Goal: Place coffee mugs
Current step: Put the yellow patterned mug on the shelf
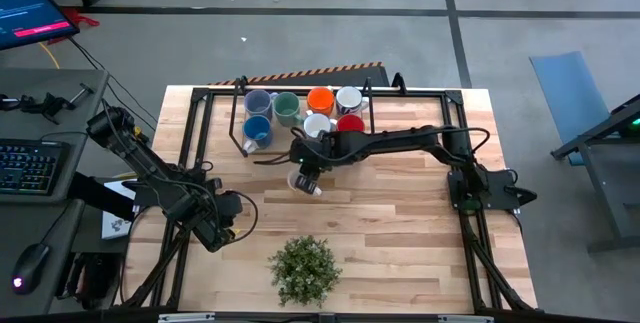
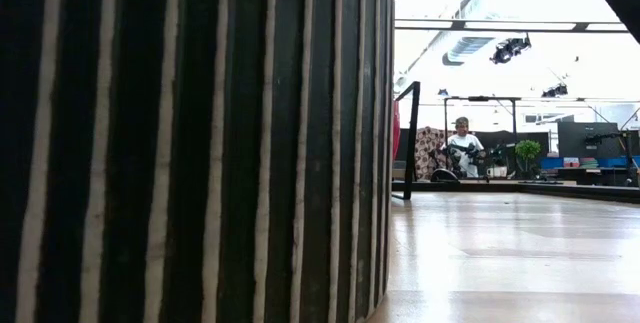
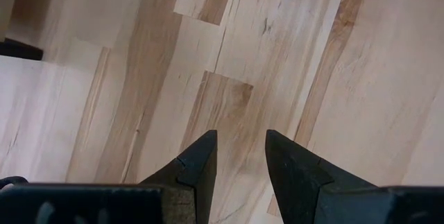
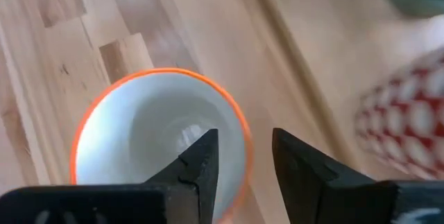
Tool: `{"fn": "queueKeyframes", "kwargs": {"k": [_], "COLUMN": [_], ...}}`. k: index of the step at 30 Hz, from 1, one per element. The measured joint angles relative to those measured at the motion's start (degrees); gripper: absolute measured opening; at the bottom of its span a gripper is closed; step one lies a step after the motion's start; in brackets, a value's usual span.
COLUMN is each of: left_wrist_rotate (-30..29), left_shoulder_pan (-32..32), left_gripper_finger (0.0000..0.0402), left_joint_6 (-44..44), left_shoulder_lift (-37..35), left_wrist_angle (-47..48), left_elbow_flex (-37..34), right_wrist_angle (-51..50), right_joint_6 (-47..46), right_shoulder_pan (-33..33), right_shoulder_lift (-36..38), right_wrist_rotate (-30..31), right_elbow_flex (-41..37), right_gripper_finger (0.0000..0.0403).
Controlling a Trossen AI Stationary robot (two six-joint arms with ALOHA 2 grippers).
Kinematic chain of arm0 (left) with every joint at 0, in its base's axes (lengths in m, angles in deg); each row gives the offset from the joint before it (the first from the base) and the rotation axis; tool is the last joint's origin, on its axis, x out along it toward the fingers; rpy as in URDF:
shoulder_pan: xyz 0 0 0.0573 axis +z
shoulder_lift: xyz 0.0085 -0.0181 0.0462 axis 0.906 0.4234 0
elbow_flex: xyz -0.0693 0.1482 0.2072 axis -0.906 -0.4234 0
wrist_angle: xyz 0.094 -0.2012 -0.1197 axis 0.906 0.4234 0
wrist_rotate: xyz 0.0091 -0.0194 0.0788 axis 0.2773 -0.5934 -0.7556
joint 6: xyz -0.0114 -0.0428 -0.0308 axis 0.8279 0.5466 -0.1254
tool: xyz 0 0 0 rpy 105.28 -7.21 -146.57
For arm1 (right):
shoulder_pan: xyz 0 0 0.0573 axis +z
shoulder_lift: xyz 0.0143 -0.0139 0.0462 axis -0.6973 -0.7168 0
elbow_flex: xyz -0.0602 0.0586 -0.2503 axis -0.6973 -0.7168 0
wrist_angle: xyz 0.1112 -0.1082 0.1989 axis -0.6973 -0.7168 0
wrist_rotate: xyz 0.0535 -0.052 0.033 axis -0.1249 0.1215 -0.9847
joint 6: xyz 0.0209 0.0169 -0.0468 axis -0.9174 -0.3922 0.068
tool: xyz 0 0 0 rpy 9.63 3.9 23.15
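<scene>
A white mug with an orange rim (image 4: 156,137) stands upright on the wood table (image 1: 400,213), just near of a black wire rack (image 1: 243,113). The rack holds several coffee mugs, among them orange (image 1: 320,100), green (image 1: 287,109), blue (image 1: 256,130) and red (image 1: 350,123). My right gripper (image 4: 244,154) is open right over the white mug (image 1: 305,184). One finger stands over its hollow, the other outside its rim. My left gripper (image 3: 241,156) is open over bare wood at the table's near left (image 1: 226,227). My right gripper comes at the mug's rim (image 4: 232,113) slanting down from the table's right. One finger (image 4: 198,161) is above the inside, one (image 4: 298,165) outside the wall. Whether either finger touches the rim, I cannot tell. The mug stands on the table.
A leafy potted plant (image 1: 305,269) stands near the front edge, between the arms. A dark ribbed thing (image 2: 190,143) fills the left of the low view. A red mug with white dots (image 4: 409,113) is close beside my right gripper. Bare wood lies right of the plant.
</scene>
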Motion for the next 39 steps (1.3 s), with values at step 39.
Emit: {"fn": "queueKeyframes", "kwargs": {"k": [39], "left_wrist_rotate": [19.85], "left_shoulder_pan": [41.16], "left_gripper_finger": [0.0113], "left_joint_6": [-64.06], "left_shoulder_lift": [5.13], "left_wrist_angle": [-25.48], "left_elbow_flex": [13.27], "right_wrist_angle": [-0.12], "right_joint_6": [-67.15], "right_shoulder_pan": [33.59], "right_shoulder_lift": [59.62], "right_wrist_rotate": [17.15], "right_elbow_flex": [-69.20], "right_gripper_finger": [0.0114]}}
